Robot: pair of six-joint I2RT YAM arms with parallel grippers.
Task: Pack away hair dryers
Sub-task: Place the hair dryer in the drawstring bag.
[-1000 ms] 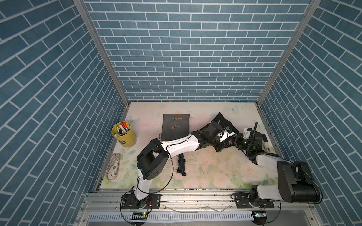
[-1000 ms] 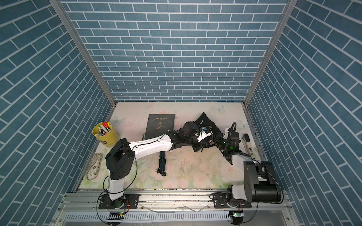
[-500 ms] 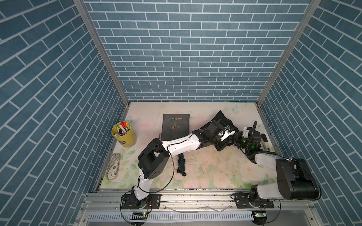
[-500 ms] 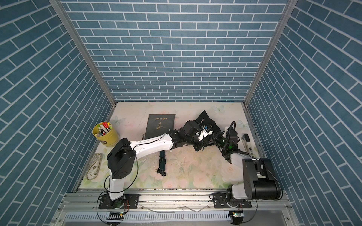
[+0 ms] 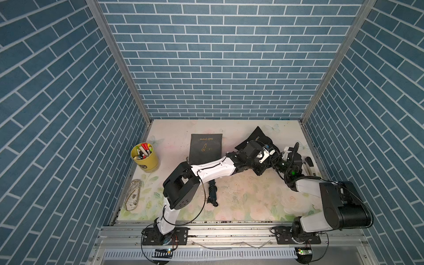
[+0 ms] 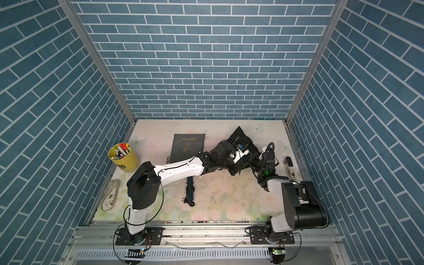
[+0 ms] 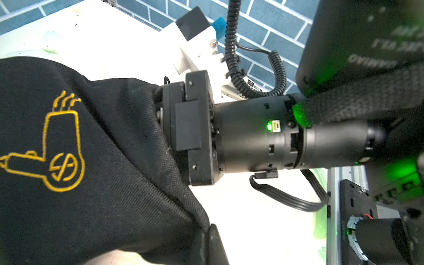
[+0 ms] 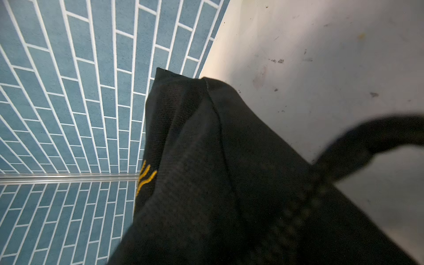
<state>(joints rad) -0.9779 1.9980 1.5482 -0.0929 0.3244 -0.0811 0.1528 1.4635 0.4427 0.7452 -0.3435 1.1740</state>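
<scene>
A black drawstring pouch [image 5: 258,136] [image 6: 238,137] with a gold hair dryer print is propped up at the back right. My left gripper [image 7: 207,229] [image 5: 260,168] is shut on the fabric edge of the pouch's mouth [image 7: 103,160]. My right wrist [image 5: 290,159] reaches into that mouth. Its fingers are hidden inside the pouch, and black fabric [image 8: 218,183] fills much of the right wrist view. A dark teal hair dryer [image 5: 212,192] [image 6: 190,192] with a coiled black cord lies mid-table, partly under my left forearm.
A second flat pouch [image 5: 205,149] lies at the back centre. A yellow cup of pens [image 5: 145,157] stands at the left, with a clear bag [image 5: 133,195] in front of it. A small black and white tool [image 5: 308,164] lies by the right wall.
My right wrist has edged a little further toward the pouch. The left arm has also moved a little, and the teal hair dryer has not moved.
</scene>
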